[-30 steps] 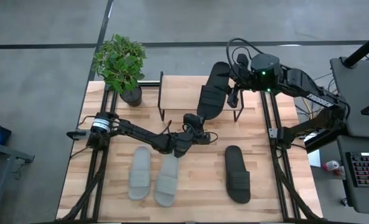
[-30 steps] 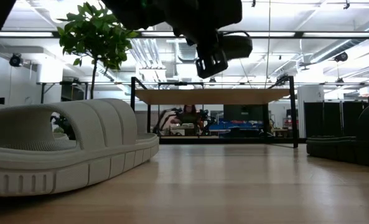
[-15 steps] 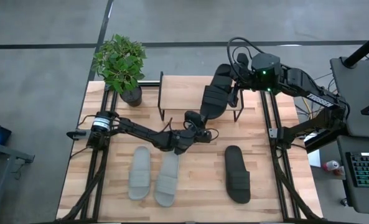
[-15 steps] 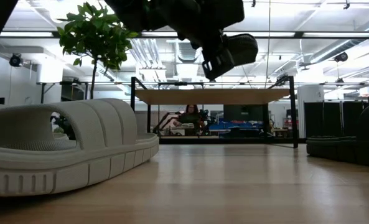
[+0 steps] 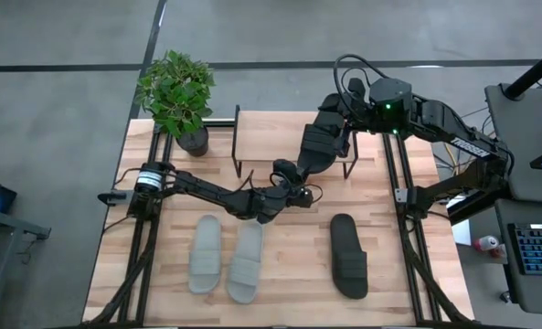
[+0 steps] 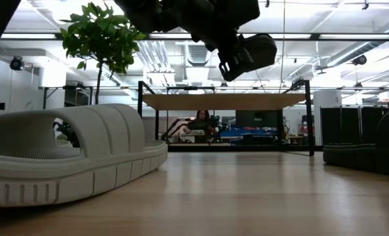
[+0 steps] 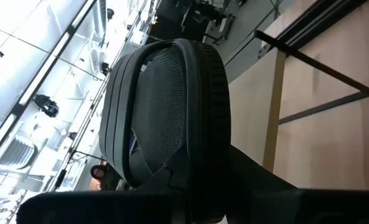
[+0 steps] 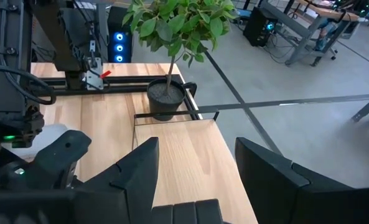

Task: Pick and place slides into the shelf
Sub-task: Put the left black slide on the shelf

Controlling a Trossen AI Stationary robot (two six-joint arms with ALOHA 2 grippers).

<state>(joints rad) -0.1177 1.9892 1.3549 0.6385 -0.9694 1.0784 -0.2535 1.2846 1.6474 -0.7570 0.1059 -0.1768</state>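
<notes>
From where I stand, the risk lies in the handover of the black slide point(image 5: 314, 146), which hangs tilted in the air over the right end of the shelf point(image 5: 252, 139). If either arm lets go or tugs out of step, I'd guess the sandal swings down, clips the shelf's black frame and drops to the table point(image 5: 289, 247) rather than settling on the plank.

On the left, the pale grey pair point(image 5: 227, 260) lies side by side on the table, near the front edge and untouched. The left gripper point(image 5: 287, 175) reaches up from the table's middle to the slide's lower end; its fingers are pinched nearly closed, and the left wrist view shows the slide's mesh-textured sole close against them, so it appears to grip that end. The right gripper point(image 5: 336, 121) is at the slide's upper end, its fingers point(image 8: 134, 171) spread fairly wide with the slide's dark edge between them. Farthest right, the second black slide point(image 5: 348, 256) lies flat on the table, well apart from the shelf.
</notes>
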